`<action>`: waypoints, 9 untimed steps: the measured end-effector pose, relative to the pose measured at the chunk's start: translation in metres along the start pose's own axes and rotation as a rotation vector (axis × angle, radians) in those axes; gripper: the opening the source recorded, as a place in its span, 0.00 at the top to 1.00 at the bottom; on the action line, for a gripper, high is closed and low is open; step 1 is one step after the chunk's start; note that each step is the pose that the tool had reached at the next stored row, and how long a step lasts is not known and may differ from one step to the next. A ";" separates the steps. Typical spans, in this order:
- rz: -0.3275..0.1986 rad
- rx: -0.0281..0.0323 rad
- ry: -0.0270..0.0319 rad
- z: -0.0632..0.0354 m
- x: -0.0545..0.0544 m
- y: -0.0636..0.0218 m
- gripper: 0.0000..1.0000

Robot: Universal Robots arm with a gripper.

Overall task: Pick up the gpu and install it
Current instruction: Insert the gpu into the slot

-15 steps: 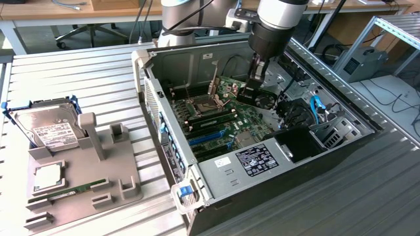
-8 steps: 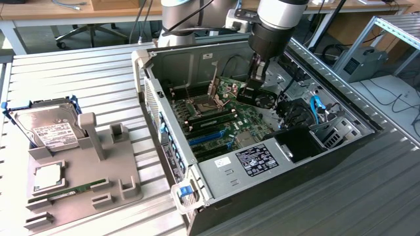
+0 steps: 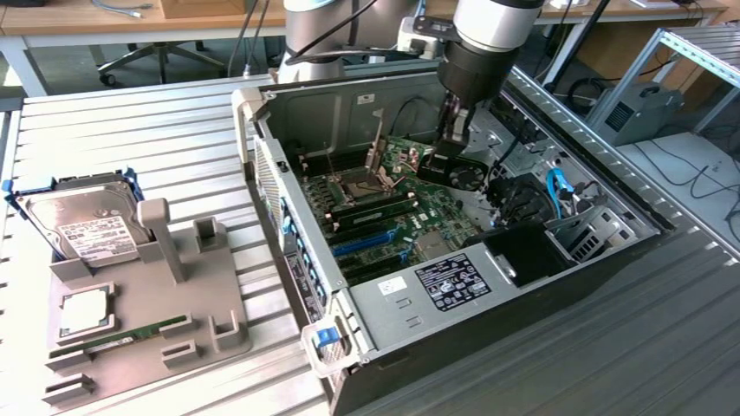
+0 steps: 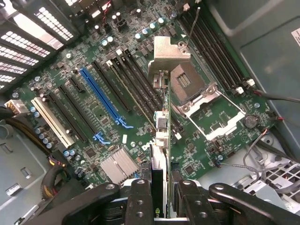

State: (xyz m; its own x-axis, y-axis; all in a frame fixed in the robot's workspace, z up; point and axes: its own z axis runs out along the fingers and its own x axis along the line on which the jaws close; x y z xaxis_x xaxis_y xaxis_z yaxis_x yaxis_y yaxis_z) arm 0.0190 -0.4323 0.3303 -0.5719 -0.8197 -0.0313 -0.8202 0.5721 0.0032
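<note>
The gripper (image 4: 161, 204) is closed on the gpu (image 4: 161, 136). It holds the gpu on its edge over the board (image 4: 51, 82) inside the case (image 3: 382, 295). So the picking up is done. The gpu hangs near the long black slots (image 4: 136, 89) and does not look pushed in. Putting it in is left.
</note>
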 end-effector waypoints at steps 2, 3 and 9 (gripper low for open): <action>-0.007 -0.0002 0.0001 0.0000 0.000 0.0000 0.74; -0.011 -0.0003 0.0001 0.0000 0.000 0.0000 0.74; -0.033 -0.0010 0.0001 0.0001 0.000 0.0000 0.74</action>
State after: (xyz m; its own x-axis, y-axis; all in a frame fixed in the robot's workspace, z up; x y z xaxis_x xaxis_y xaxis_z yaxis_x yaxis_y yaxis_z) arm 0.0190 -0.4322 0.3302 -0.5446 -0.8381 -0.0313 -0.8386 0.5447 0.0032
